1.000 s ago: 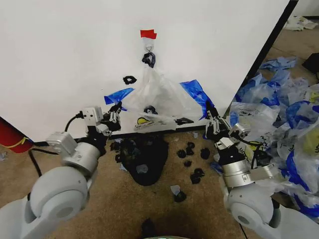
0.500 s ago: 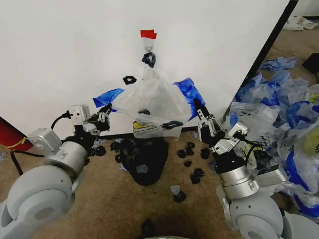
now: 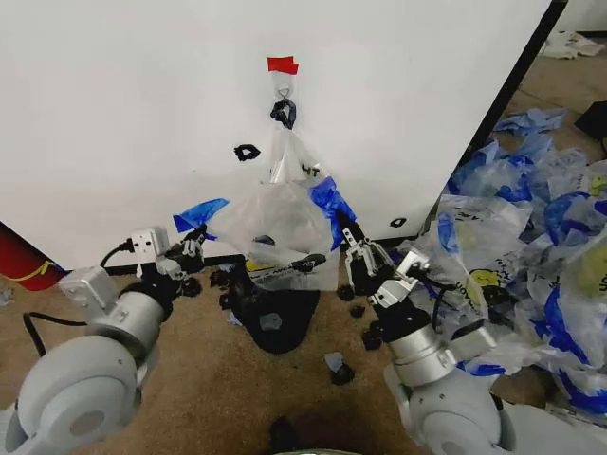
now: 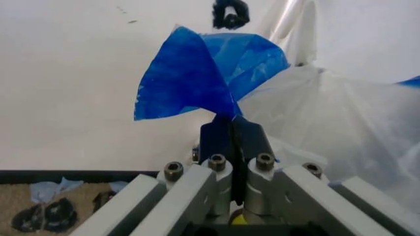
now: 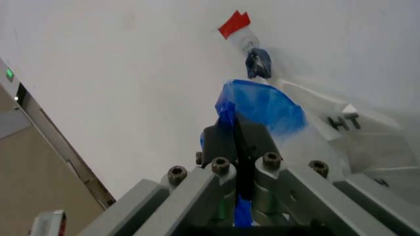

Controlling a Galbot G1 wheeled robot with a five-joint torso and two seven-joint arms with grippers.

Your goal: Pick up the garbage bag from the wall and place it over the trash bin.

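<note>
The garbage bag (image 3: 275, 223) hangs in front of the wall (image 3: 123, 114), stretched between my two grippers by its blue handles. My left gripper (image 3: 196, 237) is shut on the left blue handle (image 4: 196, 78). Over on the other side, my right gripper (image 3: 349, 242) is shut on the right blue handle (image 5: 262, 105). The bag's lower part sits just above the black trash bin (image 3: 277, 313) on the floor. Above it, a narrower clear bag (image 3: 289, 156) with dark lettering stays on the metal hook (image 3: 283, 92) under the red tape (image 3: 282, 64).
A mass of blue-and-white bags (image 3: 531, 209) lies on the floor to the right, past the wall's black edge (image 3: 503, 104). Small black scrap lumps (image 3: 365, 284) are scattered on the carpet around the bin. A red object (image 3: 19, 261) stands at the far left.
The right gripper has moved inward toward the left one, both holding the handles. The smiley bag has come lower, away from the hook, and its spread has narrowed. The clear bag stays hanging.
</note>
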